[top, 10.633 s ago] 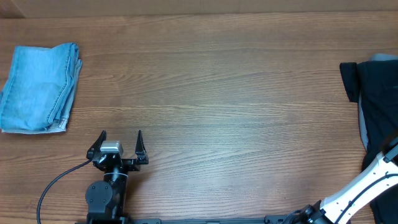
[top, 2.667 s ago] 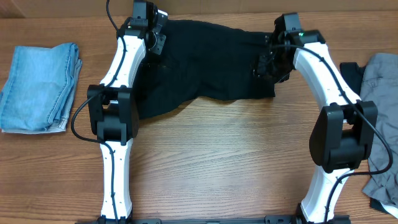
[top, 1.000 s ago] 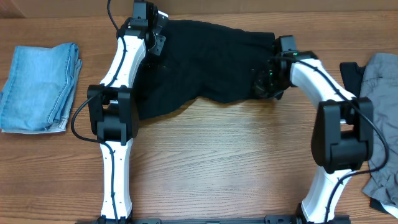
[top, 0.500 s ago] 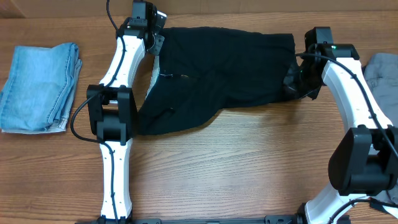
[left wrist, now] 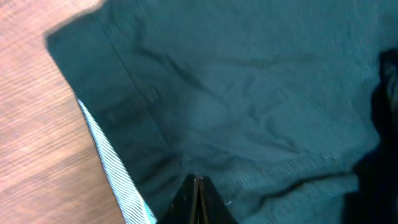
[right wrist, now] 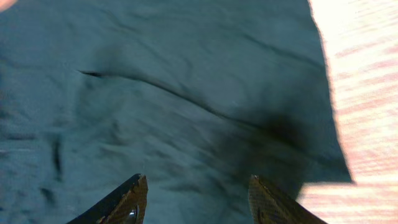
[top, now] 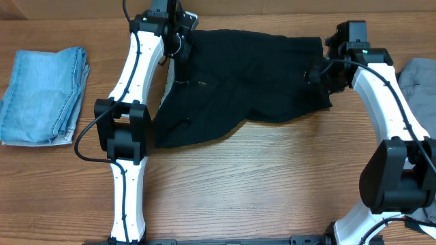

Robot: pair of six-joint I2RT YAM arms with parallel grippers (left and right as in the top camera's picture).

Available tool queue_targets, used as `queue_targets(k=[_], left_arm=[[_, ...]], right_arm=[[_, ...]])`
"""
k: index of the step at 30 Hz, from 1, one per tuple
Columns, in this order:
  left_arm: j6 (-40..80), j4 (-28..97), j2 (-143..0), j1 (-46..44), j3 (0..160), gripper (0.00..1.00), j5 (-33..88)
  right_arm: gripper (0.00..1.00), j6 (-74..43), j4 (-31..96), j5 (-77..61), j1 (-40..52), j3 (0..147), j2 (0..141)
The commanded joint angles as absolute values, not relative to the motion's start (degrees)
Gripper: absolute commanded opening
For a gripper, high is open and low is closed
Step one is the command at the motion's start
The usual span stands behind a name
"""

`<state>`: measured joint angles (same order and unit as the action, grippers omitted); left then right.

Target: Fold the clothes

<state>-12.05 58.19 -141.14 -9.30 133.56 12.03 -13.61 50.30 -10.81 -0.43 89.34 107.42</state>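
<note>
A black garment [top: 238,75] lies spread across the far middle of the table. A white striped lining [left wrist: 109,158] shows at its left edge. My left gripper [top: 178,34] is over its upper left part. In the left wrist view, that gripper [left wrist: 197,180] is shut, its tips pressed together right at the dark cloth [left wrist: 249,93], with no cloth visible between them. My right gripper [top: 325,71] hovers over the garment's right end. The right wrist view shows it [right wrist: 198,183] open, with only flat cloth [right wrist: 186,93] under the gap.
Folded blue jeans [top: 44,95] lie at the far left. A grey garment [top: 419,78] lies at the right edge, with a dark piece [top: 385,78] beside it. Bare wood [top: 259,184] fills the near half of the table.
The right gripper pulled the garment's right end out to the right, then opened and let it go. The left gripper shifted slightly right onto the garment and closed fully.
</note>
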Motion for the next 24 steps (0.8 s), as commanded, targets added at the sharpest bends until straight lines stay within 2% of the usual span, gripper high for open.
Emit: queue_targets(k=[1,6,13,18,21,23,24], left_arm=[[-8.47,60.18,-142.76,-9.04,133.62,0.04,14.72],[-8.12,60.45,-143.13,-9.04,133.49,0.04,14.76],[-8.1,60.64,-143.15,-9.04,133.49,0.05,14.83],[-8.12,60.62,-143.15,-9.06,133.49,0.09,14.85],[-8.12,60.66,-143.15,-9.04,133.49,0.15,14.81],[-8.14,60.86,-143.15,-9.02,133.49,0.17,14.44],[-8.12,60.9,-143.15,-9.02,133.49,0.22,14.46]], right_arm=[[0.56,-13.04,44.45,-13.58,3.49,90.04,106.85],[0.56,-17.34,35.7,-8.56,8.8,90.04,108.4],[0.56,-24.29,28.25,-8.6,14.13,90.04,115.9],[0.56,-29.61,23.11,-2.81,16.93,90.04,118.45],[0.56,-29.26,20.53,-2.17,17.54,90.04,119.13],[0.56,-23.44,19.97,-2.85,17.63,90.08,119.13],[0.56,-19.44,20.12,-3.77,17.63,90.11,119.11]])
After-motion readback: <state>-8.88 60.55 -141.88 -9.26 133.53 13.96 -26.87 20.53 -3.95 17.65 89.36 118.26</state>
